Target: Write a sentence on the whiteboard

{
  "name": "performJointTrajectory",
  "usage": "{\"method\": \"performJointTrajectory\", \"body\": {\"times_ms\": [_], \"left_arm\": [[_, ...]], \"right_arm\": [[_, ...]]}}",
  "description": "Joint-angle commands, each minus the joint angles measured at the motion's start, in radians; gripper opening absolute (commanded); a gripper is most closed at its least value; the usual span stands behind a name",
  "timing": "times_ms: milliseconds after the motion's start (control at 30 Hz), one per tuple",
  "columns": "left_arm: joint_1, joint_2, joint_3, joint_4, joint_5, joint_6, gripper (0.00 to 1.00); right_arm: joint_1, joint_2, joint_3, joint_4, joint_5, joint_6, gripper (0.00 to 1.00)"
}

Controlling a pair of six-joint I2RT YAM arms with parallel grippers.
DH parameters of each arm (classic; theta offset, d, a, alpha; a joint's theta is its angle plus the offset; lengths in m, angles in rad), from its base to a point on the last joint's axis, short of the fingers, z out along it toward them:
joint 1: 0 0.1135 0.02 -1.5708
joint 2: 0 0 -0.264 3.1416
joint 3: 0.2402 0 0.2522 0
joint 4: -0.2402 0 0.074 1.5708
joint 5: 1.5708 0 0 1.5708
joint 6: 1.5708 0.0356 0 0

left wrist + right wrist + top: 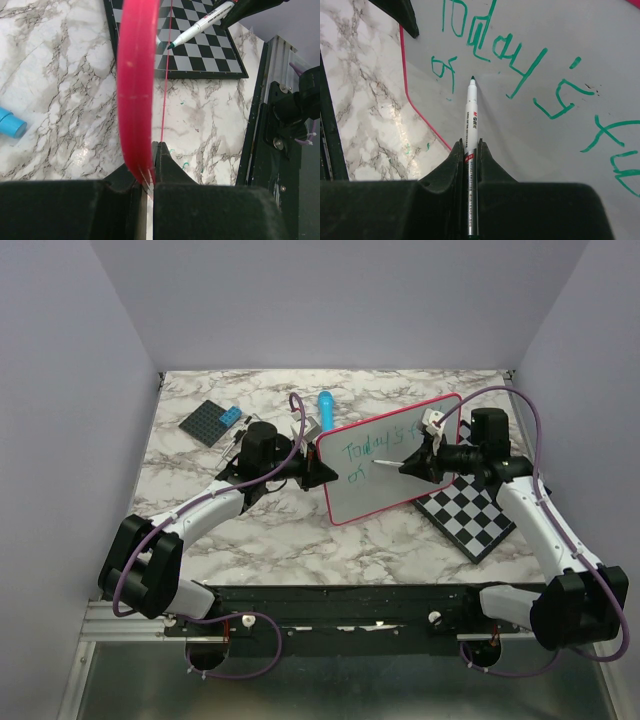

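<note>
Two grips: pinching the glossy whiteboard (395,465) by its rounded pink rim with the left gripper (322,468), tilted above the marbled table (230,540); squeezing a slim white marker (471,115) in the right gripper (470,152), tip just by the green sentence (520,65). Rim edge-on against a checkered board (200,55) from the left wrist; looping letters close up from the right.

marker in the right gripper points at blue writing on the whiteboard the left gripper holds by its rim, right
The writing is green, not blue; the right wrist view shows it. Otherwise yes: the right gripper holds the marker and the left gripper clamps the whiteboard by its rim.
</note>
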Motion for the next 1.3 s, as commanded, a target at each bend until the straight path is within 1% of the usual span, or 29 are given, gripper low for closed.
{"method": "performJointTrajectory", "body": {"times_ms": [0,400,600,1267], "left_arm": [[-0.007,0.036,-0.018,-0.174,-0.031,0.077,0.00],[-0.007,0.040,-0.018,-0.173,-0.025,0.077,0.00],[-0.007,0.042,-0.016,-0.173,-0.025,0.077,0.00],[-0.007,0.039,-0.016,-0.179,-0.027,0.080,0.00]], "right_arm": [[-0.002,0.016,0.009,0.007,0.000,-0.009,0.00],[-0.001,0.067,0.030,0.037,-0.031,0.015,0.01],[0.004,0.088,0.035,0.017,-0.036,0.005,0.01],[-0.004,0.065,-0.028,-0.040,0.033,-0.070,0.01]]}}
